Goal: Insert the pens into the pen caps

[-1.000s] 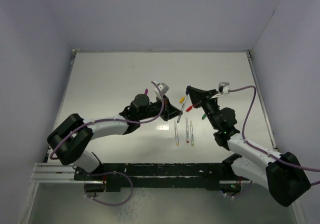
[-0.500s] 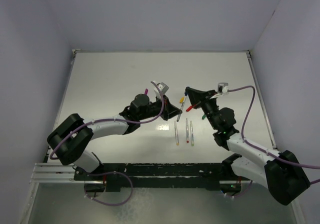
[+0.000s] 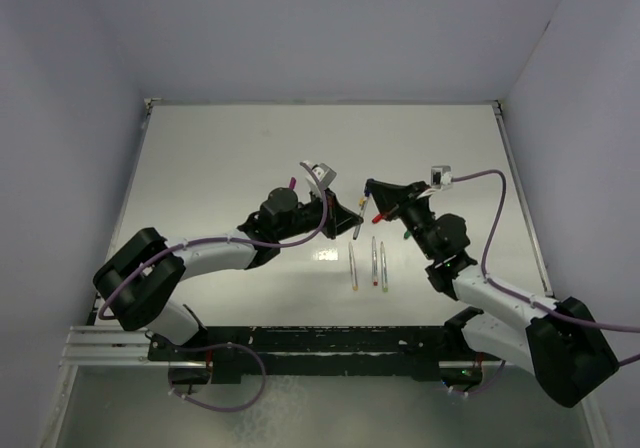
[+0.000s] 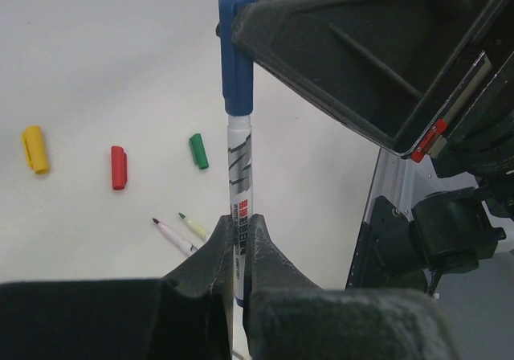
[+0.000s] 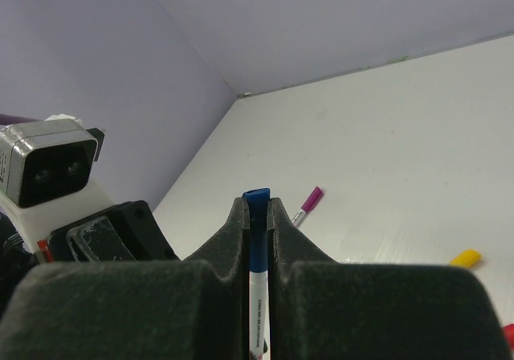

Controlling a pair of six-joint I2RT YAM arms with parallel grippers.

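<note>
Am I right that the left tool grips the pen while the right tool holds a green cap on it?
Not quite: the cap is blue, as the left wrist view shows; the green cap lies loose on the table. The rest holds.

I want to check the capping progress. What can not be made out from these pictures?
Left wrist view: the blue cap hides the pen tip; the left gripper hides most of two loose pens.
Right wrist view: the right gripper hides most of the barrel; the red cap is cut by the edge.
Top view: the held pen is too small.
</note>
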